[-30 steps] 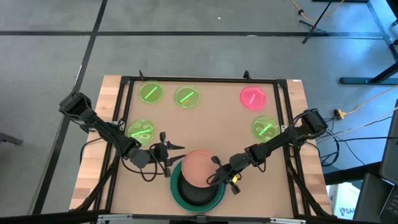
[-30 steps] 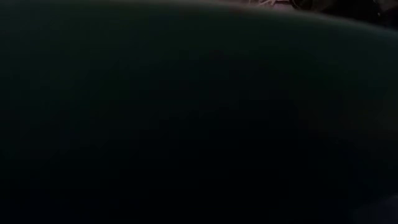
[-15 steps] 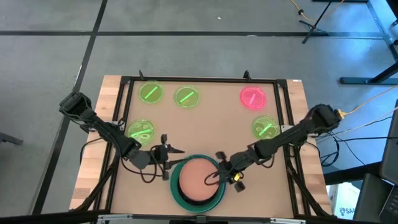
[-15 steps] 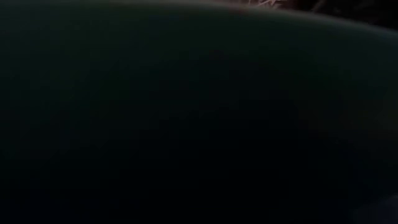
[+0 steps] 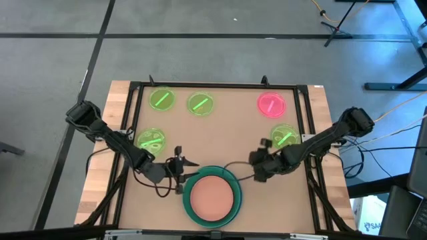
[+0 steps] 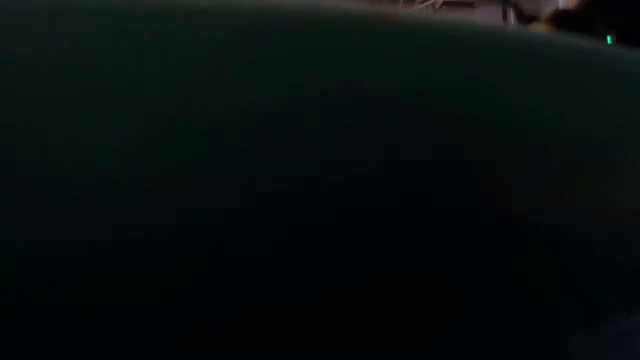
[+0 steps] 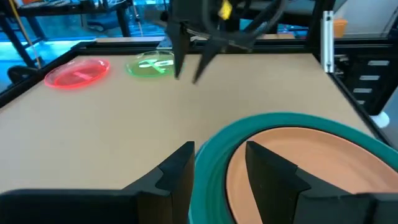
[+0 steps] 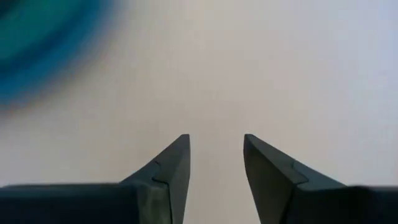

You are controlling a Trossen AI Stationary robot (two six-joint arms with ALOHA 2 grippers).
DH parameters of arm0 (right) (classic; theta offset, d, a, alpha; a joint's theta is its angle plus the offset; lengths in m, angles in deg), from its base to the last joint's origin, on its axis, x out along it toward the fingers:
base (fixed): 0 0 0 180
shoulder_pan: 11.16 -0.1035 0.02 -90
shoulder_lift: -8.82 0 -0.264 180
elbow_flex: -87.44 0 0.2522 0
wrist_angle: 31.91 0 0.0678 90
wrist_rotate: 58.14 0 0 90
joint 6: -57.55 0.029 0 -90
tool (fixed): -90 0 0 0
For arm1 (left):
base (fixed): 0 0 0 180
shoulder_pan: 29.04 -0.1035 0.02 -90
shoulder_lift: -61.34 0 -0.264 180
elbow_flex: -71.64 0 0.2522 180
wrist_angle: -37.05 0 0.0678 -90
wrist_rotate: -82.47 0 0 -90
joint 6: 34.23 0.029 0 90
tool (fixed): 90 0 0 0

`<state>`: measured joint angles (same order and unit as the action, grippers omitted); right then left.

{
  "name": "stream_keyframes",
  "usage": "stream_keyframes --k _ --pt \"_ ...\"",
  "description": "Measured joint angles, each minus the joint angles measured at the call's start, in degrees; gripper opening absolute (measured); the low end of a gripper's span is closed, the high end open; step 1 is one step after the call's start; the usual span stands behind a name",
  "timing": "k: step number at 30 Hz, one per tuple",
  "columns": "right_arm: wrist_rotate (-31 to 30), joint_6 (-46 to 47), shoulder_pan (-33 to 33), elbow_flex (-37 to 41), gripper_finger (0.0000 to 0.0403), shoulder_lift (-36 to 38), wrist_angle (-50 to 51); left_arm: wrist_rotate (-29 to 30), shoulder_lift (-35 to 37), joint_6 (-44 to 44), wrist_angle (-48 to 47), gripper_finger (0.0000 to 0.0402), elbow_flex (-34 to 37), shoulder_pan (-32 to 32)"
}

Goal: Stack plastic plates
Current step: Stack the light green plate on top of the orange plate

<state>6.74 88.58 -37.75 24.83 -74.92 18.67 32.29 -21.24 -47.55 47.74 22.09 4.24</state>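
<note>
A large teal-green plate (image 5: 191, 212) lies near the table's front edge. A salmon-pink plate (image 5: 212, 197) lies flat inside it. My left gripper (image 7: 219, 169) is open at this stack's left side. One finger stands outside the teal rim (image 7: 208, 168) and the other over the rim. My right gripper (image 5: 259, 171) hangs open above bare table, right of the stack and clear of it; it also shows in the left wrist view (image 7: 186, 71). Several small neon-green plates (image 5: 161, 100) and a pink plate (image 5: 271, 104) lie singly farther back. My left gripper reaches level from the table's left to the teal-green plate's back-left rim (image 7: 205, 186), one finger outside and one over the rim. Whether either finger touches the rim I cannot tell; neither touches the salmon-pink plate. The stack lies flat on the table.
A black frame (image 5: 213, 85) borders the table. Neon-green plates lie at the far left (image 5: 201, 103), the left edge (image 5: 151, 139) and the right edge (image 5: 284, 137). Bare table lies between the stack and the far plates. A dark surface (image 6: 320, 200) close to the camera fills the low view.
My right gripper has laid the salmon-pink plate down from a tilted, far-shifted pose, and it now lies flat and centred in the teal-green plate, covering the black plate. It has then let go and drawn back and toward the table's right edge.
</note>
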Motion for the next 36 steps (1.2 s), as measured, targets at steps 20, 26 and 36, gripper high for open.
stream_keyframes --k 20,26,36 --pt "-2.59 30.41 1.92 12.29 0.0138 0.02 13.94 -0.38 -0.11 -1.33 0.54 0.0137 0.0 -0.89" --pt "-1.18 29.83 6.53 14.75 0.0131 0.09 12.22 -0.52 -0.11 -1.52 0.51 0.0137 0.0 -0.88" --pt "-0.87 22.26 7.39 15.82 0.0014 0.13 7.24 -0.53 -0.11 -1.3 0.49 0.0137 0.02 -0.5"
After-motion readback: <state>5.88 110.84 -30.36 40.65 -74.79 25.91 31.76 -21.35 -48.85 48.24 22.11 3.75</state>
